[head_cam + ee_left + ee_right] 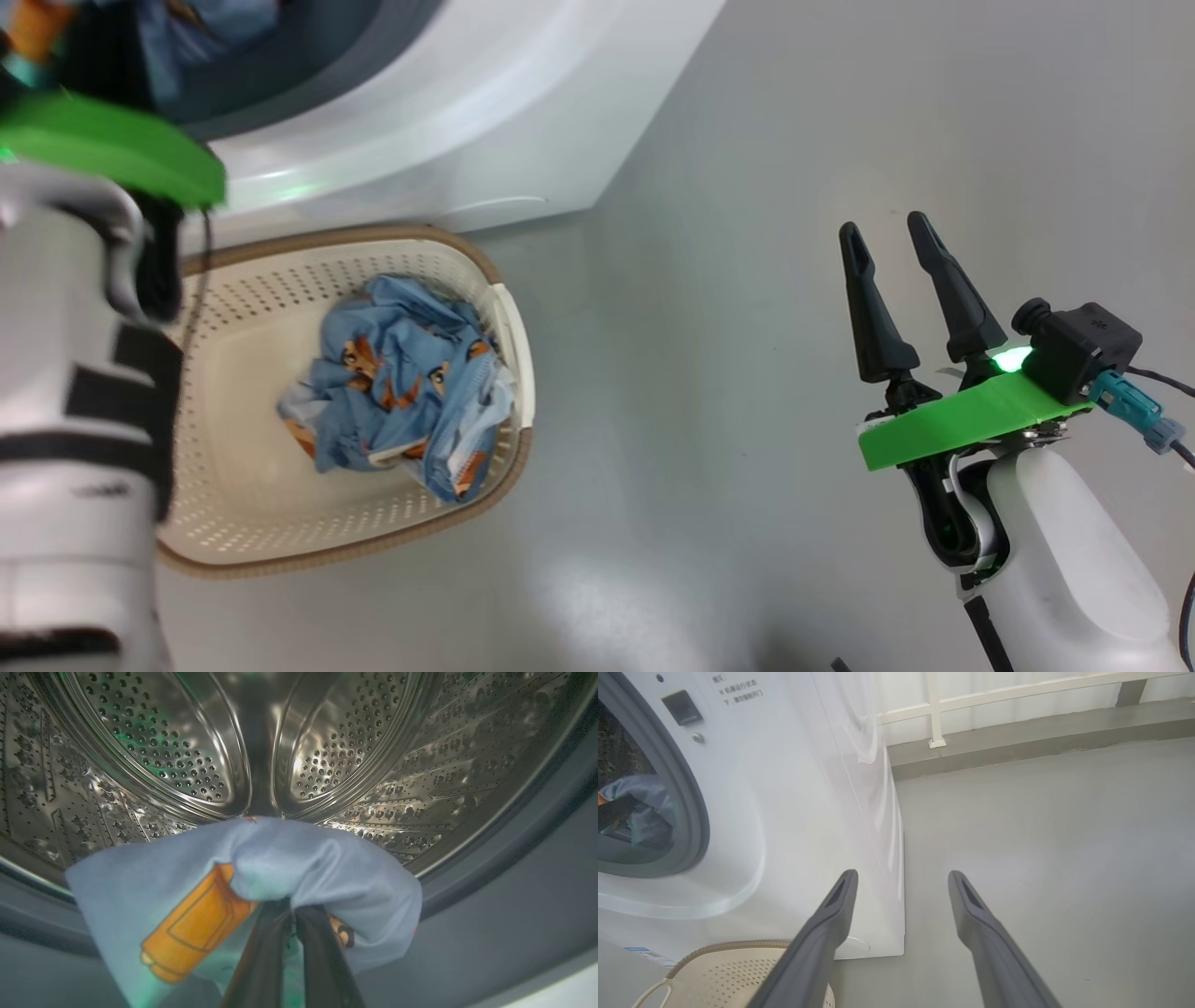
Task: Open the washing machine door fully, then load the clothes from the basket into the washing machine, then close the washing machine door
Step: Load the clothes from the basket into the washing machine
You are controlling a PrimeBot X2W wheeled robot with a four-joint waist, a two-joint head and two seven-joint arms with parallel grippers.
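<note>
The washing machine (467, 103) is seen across the upper left of the head view, white and boxy. Its front is spread over the left half of the right wrist view. The grey floor (747, 373) is laid out over the centre and right of the head view. The perforated steel drum (163, 742) is shown across the top of the left wrist view and is bordered at the lower right by the grey gasket (514, 896).

The basket (233, 523) is set on the floor at the left centre of the head view, just below the machine's front; whether the two touch cannot be told. The clothes (401, 392), light blue with orange-brown figures, are heaped in the right part of the basket, against its right wall.

A garment (303, 858) of the same print is draped over the fingertips of the left gripper (290, 912) in the lower centre of the left wrist view, at the mouth of the drum. The jaws are pressed together on the fabric. In the right wrist view this garment is seen at the left edge, inside the round opening.

The right gripper (885, 224) is held over bare floor at the right of the head view, well apart from the basket. Its jaws are spread wide and nothing is held between them.
</note>
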